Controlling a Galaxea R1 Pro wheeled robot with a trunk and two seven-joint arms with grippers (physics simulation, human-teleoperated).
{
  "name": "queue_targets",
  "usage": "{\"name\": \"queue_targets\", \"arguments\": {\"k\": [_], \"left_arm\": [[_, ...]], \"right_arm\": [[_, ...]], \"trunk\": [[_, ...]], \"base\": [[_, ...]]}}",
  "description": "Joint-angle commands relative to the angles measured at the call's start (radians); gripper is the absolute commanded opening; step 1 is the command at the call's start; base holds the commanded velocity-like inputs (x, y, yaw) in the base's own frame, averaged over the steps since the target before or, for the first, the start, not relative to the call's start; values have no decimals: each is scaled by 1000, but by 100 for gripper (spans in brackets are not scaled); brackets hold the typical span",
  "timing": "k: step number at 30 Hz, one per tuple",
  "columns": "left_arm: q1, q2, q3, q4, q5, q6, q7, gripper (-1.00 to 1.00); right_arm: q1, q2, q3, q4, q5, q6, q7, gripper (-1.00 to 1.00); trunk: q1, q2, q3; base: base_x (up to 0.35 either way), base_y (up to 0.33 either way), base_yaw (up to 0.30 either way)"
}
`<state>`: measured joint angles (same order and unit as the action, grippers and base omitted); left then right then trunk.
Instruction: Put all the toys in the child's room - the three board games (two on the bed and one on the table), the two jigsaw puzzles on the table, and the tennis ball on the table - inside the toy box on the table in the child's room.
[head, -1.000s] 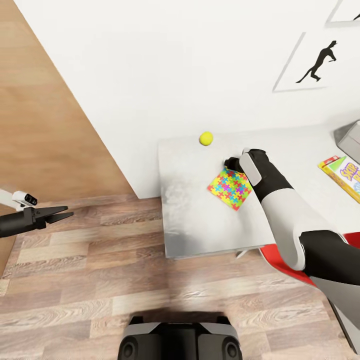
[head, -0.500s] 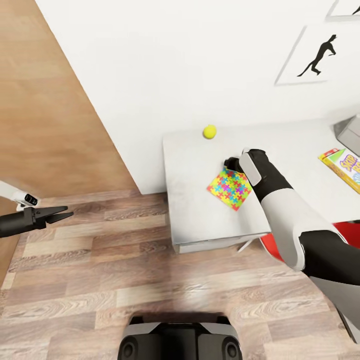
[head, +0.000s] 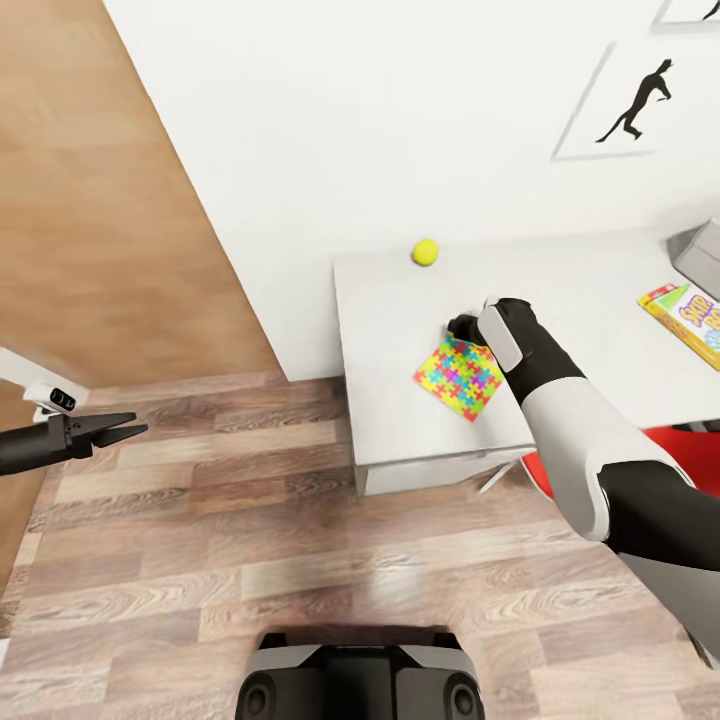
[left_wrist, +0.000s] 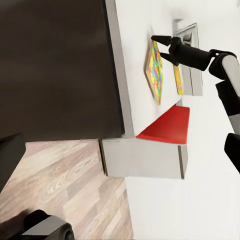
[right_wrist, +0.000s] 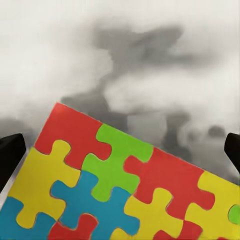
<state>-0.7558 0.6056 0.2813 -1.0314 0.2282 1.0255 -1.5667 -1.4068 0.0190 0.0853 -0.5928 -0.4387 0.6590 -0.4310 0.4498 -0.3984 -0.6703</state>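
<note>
A multicolour jigsaw puzzle (head: 460, 377) is over the left end of the white table (head: 390, 330). My right gripper (head: 460, 326) is open at its far corner. In the right wrist view the puzzle (right_wrist: 115, 185) spreads close below, with a dark fingertip (right_wrist: 10, 155) at each side. The tennis ball (head: 425, 252) rests near the wall, beyond the gripper. The Skip-Bo board game (head: 690, 320) lies at the right edge, and a corner of the grey toy box (head: 705, 255) shows behind it. My left gripper (head: 118, 431) hangs open over the floor, far to the left.
A red chair (head: 690, 450) stands under the table beside my right arm. The white wall behind carries a black silhouette picture (head: 635, 100). A brown panel (head: 100, 200) rises at the left, and the wood-plank floor (head: 300, 560) lies between my base and the table.
The whole picture shifted: table and ball slid up and to the right as the camera drew back. The puzzle stayed at my right gripper and now sits nearer the table's front edge.
</note>
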Motion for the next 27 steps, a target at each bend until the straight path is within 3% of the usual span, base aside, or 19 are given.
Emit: {"name": "queue_targets", "arguments": {"k": [1, 27], "left_arm": [[0, 0, 0, 0, -1, 10, -4, 100], [0, -1, -1, 1, -3, 10, -4, 100]], "right_arm": [[-1, -1, 5, -1, -11, 2, -9, 100], [0, -2, 5, -1, -12, 2, -9, 100]], "trunk": [[0, -2, -1], [0, -2, -1]], "base": [[-148, 82, 0], [-86, 73, 0]]}}
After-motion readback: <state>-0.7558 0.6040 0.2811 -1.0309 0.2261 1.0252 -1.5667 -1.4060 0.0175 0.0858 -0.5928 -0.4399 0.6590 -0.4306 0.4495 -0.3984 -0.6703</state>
